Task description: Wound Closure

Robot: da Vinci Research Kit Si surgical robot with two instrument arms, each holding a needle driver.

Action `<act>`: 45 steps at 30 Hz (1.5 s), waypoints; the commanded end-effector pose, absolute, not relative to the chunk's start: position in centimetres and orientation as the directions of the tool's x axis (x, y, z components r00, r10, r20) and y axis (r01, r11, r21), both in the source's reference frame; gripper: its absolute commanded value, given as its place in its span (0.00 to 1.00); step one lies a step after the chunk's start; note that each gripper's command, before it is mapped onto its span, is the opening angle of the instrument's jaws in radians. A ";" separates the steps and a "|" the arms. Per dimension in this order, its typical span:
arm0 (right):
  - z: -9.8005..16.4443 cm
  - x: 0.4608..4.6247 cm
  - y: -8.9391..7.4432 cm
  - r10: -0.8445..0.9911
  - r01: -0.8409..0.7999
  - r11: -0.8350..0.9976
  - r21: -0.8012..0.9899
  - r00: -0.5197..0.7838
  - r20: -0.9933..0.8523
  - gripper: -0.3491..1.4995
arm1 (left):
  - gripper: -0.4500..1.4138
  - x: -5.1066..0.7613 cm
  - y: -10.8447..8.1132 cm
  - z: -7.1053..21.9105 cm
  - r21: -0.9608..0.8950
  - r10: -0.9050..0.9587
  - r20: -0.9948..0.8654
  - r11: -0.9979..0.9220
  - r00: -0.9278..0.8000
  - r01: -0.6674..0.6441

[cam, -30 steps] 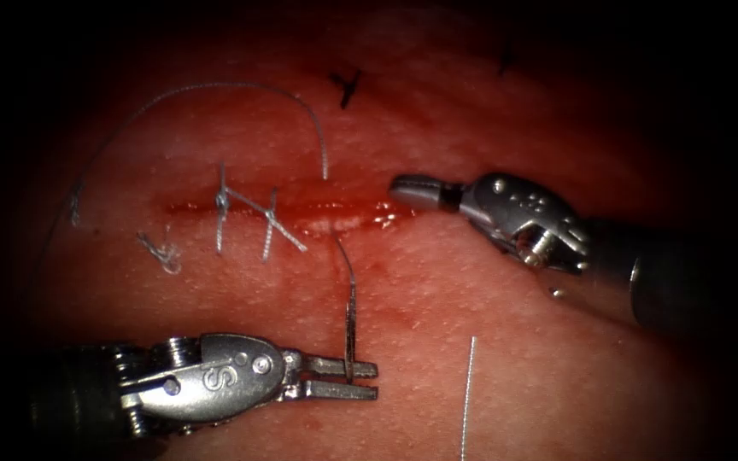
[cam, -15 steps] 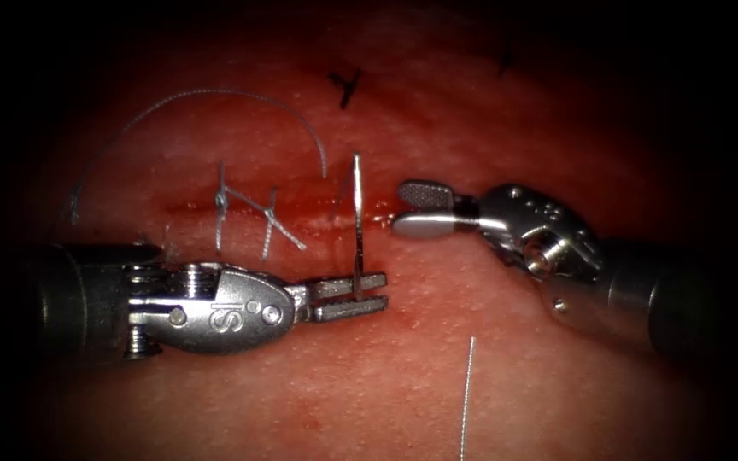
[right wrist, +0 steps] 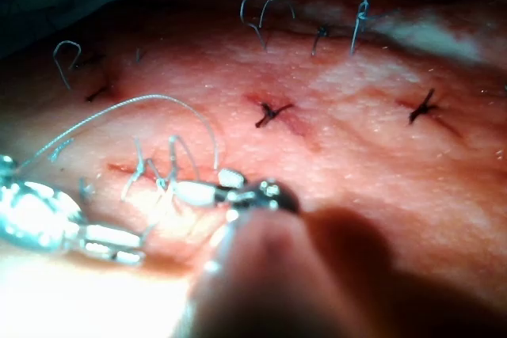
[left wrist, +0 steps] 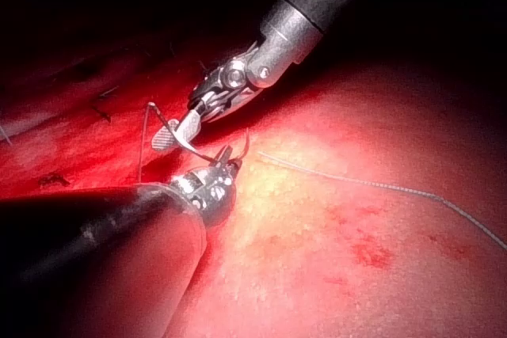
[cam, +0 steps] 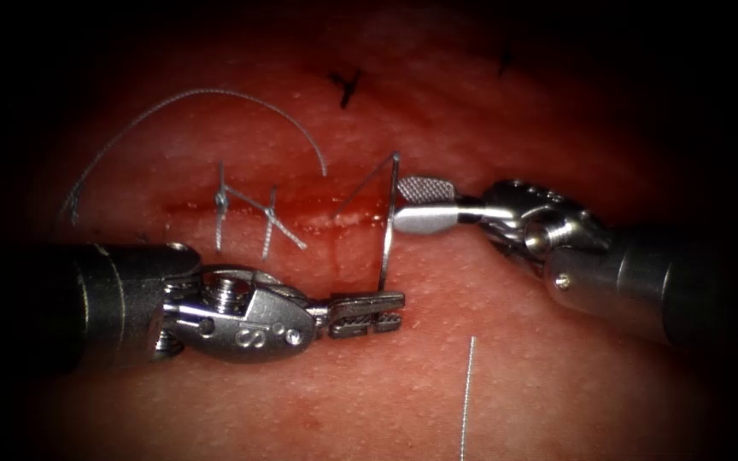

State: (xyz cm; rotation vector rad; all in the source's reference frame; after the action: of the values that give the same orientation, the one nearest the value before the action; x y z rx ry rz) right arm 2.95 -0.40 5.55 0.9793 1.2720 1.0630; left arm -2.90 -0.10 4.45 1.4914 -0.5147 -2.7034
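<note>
Endoscope: left tool [cam: 371, 312] comes in below the cut [cam: 301, 213], jaws closed on the needle [cam: 389, 224] near one end of its curve. The needle stands up from those jaws, free of the tissue [cam: 557, 376], its upper end level with the right end of the cut. Thread [cam: 360, 186] slants from that upper end down-left to the cut, and a longer loop arcs over the tissue above the stitches [cam: 245, 213]. Right tool [cam: 410, 203] sits just right of the needle, jaws parted, lower jaw touching or nearly touching the shaft; actual contact cannot be told. A loose thread end [cam: 468, 393] lies below, well apart. Left wrist view: left tool [left wrist: 224, 162] grips the needle [left wrist: 190, 142]; right tool [left wrist: 178, 128] is open beside it; the needle's curve is hard to follow. Right wrist view: right tool [right wrist: 218, 187] has its jaws apart; glare washes out the left tool [right wrist: 111, 244], and the needle cannot be made out.
</note>
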 end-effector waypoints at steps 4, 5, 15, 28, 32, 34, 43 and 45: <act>5.6 3.03 -0.4 0.962 -0.109 0.273 0.956 0.033 -0.271 0.53 | 0.00 -2.95 -0.1 4.5 0.301 -0.172 -0.812 -0.942 -0.557 -0.147; 5.6 3.02 -0.3 0.957 -0.127 0.289 0.949 0.038 -0.286 0.55 | 0.00 -2.95 -0.1 4.5 0.300 -0.171 -0.811 -0.942 -0.559 -0.147; 5.5 2.97 -0.3 0.863 -0.242 0.505 0.829 0.109 -0.494 0.63 | 0.00 -2.97 -0.1 4.4 0.314 -0.178 -0.797 -0.938 -0.577 -0.144; 5.5 3.03 -0.3 0.956 -0.150 0.294 0.944 0.036 -0.291 0.79 | 0.00 -2.98 -0.1 4.4 0.306 -0.204 -0.824 -0.946 -0.529 -0.111; 5.5 3.03 -0.3 0.973 -0.096 0.232 0.968 0.020 -0.231 0.69 | 0.00 -2.96 -0.1 4.5 0.296 -0.218 -0.849 -0.951 -0.481 -0.092; 5.5 3.04 -0.3 0.979 -0.087 0.204 0.975 0.017 -0.204 0.67 | 0.00 -2.94 -0.1 4.5 0.296 -0.226 -0.858 -0.952 -0.461 -0.083; 5.5 3.10 -0.3 0.987 0.004 0.158 0.987 0.029 -0.158 0.65 | 0.00 -2.86 -0.1 4.6 0.291 -0.280 -0.919 -0.957 -0.276 0.002; 5.5 3.12 -0.3 0.988 0.017 0.153 0.988 0.031 -0.154 0.65 | 0.00 -2.86 -0.1 4.6 0.297 -0.292 -0.923 -0.955 -0.249 0.016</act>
State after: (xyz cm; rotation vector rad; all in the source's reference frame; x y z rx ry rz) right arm 3.04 -0.36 5.47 1.1211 1.2631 1.0699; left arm -2.79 -0.11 4.52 1.7894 -0.3339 -2.3104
